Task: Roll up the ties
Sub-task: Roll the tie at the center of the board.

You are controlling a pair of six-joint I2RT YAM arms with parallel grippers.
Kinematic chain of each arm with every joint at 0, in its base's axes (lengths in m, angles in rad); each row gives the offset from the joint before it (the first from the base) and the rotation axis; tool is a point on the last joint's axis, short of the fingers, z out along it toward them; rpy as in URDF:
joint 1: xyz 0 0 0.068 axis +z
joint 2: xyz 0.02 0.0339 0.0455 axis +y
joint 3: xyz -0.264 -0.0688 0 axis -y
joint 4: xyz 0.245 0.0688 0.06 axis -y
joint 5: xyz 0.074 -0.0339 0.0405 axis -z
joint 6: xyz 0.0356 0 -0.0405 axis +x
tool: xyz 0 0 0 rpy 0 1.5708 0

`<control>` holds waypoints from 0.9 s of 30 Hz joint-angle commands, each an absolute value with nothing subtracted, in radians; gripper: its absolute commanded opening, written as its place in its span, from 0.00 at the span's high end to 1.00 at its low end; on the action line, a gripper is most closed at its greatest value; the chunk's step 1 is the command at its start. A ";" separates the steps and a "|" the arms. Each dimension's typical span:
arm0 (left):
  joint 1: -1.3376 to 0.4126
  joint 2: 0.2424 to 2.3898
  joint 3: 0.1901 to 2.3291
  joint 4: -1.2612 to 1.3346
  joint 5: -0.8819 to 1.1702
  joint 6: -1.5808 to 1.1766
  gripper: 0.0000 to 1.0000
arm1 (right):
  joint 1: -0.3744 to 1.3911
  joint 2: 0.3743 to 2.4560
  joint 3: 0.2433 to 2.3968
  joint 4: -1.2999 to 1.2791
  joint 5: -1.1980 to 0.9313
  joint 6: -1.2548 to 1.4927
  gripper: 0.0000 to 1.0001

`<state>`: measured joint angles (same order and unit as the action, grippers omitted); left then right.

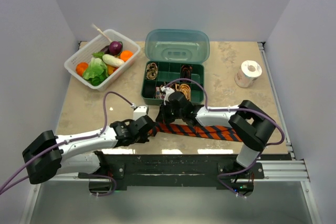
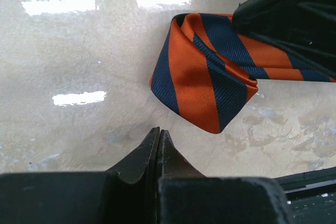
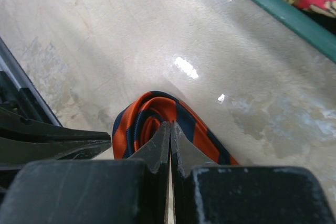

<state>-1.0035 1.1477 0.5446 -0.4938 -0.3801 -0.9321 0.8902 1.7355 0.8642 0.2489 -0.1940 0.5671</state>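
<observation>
The orange-and-navy striped tie (image 1: pixel 202 131) lies along the table's (image 1: pixel 236 103) near edge, its left end wound into a loose coil (image 2: pixel 202 74). The right gripper (image 3: pixel 170 125), fingers pressed together, rests its tips against that coil; whether fabric is pinched between them I cannot tell. The left gripper (image 2: pixel 159 131), also closed and empty, sits just short of the coil.

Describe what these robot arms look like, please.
The left arm and right arm share white links between chunky black joints, with thin purple cables looping alongside. The left end effector and right end effector each have two black tapered fingers.
</observation>
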 commanded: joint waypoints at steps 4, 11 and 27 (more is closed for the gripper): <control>-1.006 1.209 0.546 -0.335 -0.316 -0.911 1.00 | 0.881 1.664 0.859 0.163 -0.074 0.532 1.00; -1.006 1.267 0.541 -0.238 -0.296 -0.914 1.00 | 0.879 1.628 0.804 0.137 -0.058 0.522 1.00; -1.006 1.313 0.581 -0.149 -0.357 -0.936 1.00 | 0.882 1.669 0.758 0.153 -0.097 0.494 1.00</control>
<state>-1.0039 1.3128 0.5442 -0.2081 -0.3134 -0.9245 0.8825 1.6501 0.7605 0.1406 -0.0921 0.5190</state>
